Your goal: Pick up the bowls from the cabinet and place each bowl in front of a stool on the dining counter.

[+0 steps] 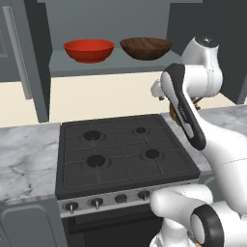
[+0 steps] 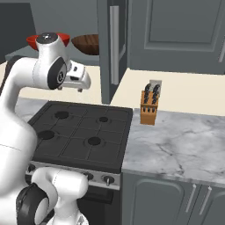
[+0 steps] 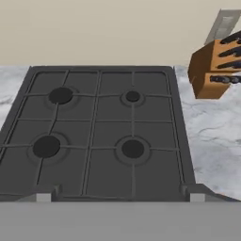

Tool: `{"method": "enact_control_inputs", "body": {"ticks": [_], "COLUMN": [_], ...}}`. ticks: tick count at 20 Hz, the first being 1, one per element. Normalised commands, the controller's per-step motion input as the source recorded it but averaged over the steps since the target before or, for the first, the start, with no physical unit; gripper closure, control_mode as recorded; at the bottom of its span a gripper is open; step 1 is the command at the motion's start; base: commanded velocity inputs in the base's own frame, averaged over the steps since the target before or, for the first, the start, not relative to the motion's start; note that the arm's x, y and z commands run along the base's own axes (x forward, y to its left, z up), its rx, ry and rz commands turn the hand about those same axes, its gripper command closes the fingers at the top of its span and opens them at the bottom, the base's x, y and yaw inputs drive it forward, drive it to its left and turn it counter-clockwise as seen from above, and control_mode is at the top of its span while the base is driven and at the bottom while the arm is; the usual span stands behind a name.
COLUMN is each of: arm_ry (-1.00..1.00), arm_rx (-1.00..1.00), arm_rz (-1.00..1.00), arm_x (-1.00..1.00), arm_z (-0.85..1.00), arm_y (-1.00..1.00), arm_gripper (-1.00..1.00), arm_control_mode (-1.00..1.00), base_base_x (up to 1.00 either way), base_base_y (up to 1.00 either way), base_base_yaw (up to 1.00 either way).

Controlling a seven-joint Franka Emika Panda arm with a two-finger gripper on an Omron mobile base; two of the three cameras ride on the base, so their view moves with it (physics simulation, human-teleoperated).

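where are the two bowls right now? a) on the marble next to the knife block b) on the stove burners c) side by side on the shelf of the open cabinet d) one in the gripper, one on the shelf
c: the red bowl and the brown wood-grain bowl sit next to each other on the shelf of the open cabinet, above the stove.

Two bowls [image 1: 89, 49] [image 1: 145, 48] sit side by side on the open cabinet [image 1: 111, 65] shelf above the stove [image 1: 123, 149]; knife block [image 2: 149, 107] stands on worktop [image 2: 184, 140] right of stove.
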Motion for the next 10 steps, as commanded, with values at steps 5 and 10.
{"method": "enact_control_inputs", "body": {"ticks": [5, 10], "arm_ry": [-0.19, -0.24], "arm_rx": [0.0, 0.0], "arm_rz": [-0.12, -0.09], "arm_x": [0.0, 0.0], "arm_z": [0.55, 0.27], "arm_y": [0.29, 0.23], "arm_gripper": [-1.0, -1.0], "arm_control_mode": [-1.0, -1.0], "base_base_x": [0.0, 0.0], "base_base_y": [0.0, 0.0], "base_base_yaw": [0.0, 0.0]}}
